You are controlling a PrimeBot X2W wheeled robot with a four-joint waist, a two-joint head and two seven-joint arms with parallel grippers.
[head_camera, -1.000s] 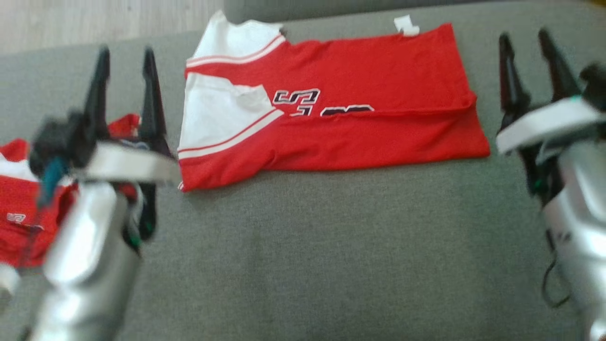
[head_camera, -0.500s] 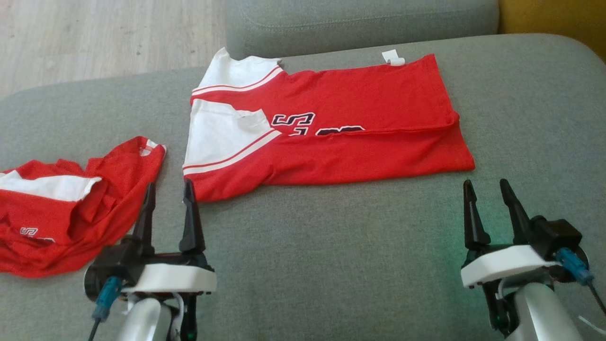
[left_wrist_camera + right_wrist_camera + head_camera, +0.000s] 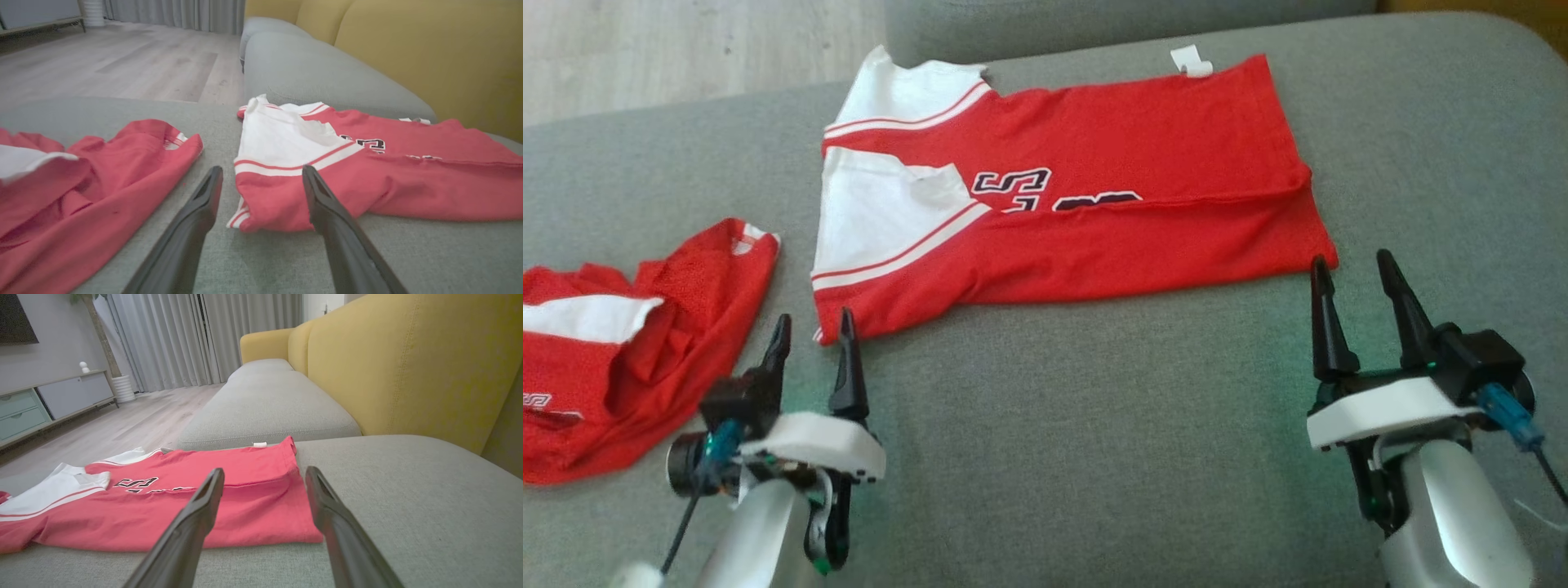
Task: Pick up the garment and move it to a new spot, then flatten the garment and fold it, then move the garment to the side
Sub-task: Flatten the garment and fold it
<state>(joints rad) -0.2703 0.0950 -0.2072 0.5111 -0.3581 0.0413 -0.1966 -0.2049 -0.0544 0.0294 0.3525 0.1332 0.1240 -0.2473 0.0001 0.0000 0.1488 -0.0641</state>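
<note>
Since left tool and right tool both gape empty at the near corners of the shirt (half-folded, flat on the cushion), a shallow pinch may catch the top layer only & undo the fold; L could snag the pile.

Grey sofa seat, yellow backrest, wooden floor, grey curtains

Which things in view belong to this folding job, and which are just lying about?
Job:
half-folded red-and-white jersey
left gripper, right gripper, both open by its near corners

Lying about:
crumpled red garment at the left
yellow backrest
</note>
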